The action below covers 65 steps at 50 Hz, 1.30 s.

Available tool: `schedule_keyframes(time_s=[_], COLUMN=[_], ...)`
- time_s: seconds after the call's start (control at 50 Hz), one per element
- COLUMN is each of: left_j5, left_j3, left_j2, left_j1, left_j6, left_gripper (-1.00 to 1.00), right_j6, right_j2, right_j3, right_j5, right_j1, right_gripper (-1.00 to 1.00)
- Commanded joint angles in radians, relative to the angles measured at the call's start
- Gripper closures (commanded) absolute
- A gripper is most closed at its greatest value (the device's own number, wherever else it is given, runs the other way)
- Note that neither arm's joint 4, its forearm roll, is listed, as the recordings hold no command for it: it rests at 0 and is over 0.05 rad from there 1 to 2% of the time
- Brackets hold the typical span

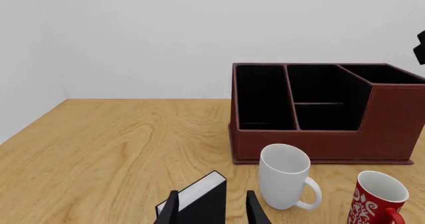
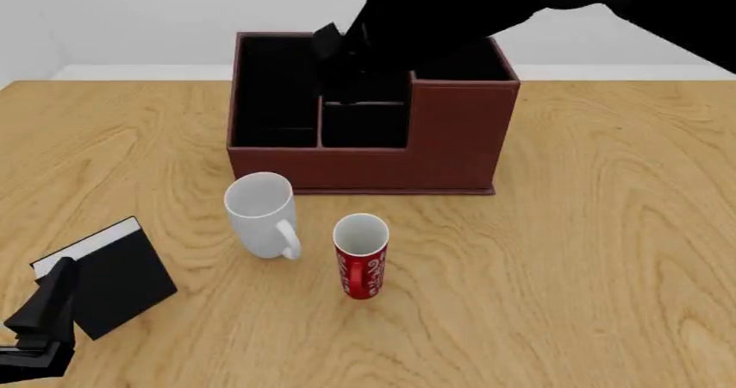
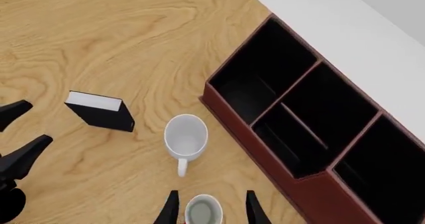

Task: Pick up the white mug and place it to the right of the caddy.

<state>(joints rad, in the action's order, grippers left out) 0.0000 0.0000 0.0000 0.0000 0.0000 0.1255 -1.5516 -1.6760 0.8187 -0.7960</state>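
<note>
Bright, even, shadowless light renders everything sharp with no blur or edge distortion, faint gloss on the plain white glossy mug (image 2: 261,212), while the black right arm (image 2: 460,17) at twelve o'clock reads as featureless silhouette.

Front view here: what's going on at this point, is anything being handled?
Nothing is held yet. The white mug stands upright on the table in front of the caddy, beside the red mug. The right gripper hangs open above the mugs, its arm crossing over the caddy. The left gripper is open, low at the near left by the black book. The spot right of the caddy has no mug.
</note>
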Motion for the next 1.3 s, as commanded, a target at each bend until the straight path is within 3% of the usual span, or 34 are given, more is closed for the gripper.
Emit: schedule_keyframes(time_s=[0.02,0.72,1.3], left_j5=[0.0,0.0,0.0], left_j3=[0.0,0.0,0.0], left_j2=[0.0,0.0,0.0], left_j1=[0.0,0.0,0.0], left_j6=[0.0,0.0,0.0], left_gripper=[-1.0,-1.0,-1.0], right_j6=[-0.055,-0.119,-0.142], right_j2=[-0.097,-0.269,-0.417], right_j3=[-0.072,-0.149,-0.339], right_j5=[0.05,0.134,0.281], right_j1=[-0.02,-0.047,-0.063], right_gripper=[-1.0,-1.0,-1.0])
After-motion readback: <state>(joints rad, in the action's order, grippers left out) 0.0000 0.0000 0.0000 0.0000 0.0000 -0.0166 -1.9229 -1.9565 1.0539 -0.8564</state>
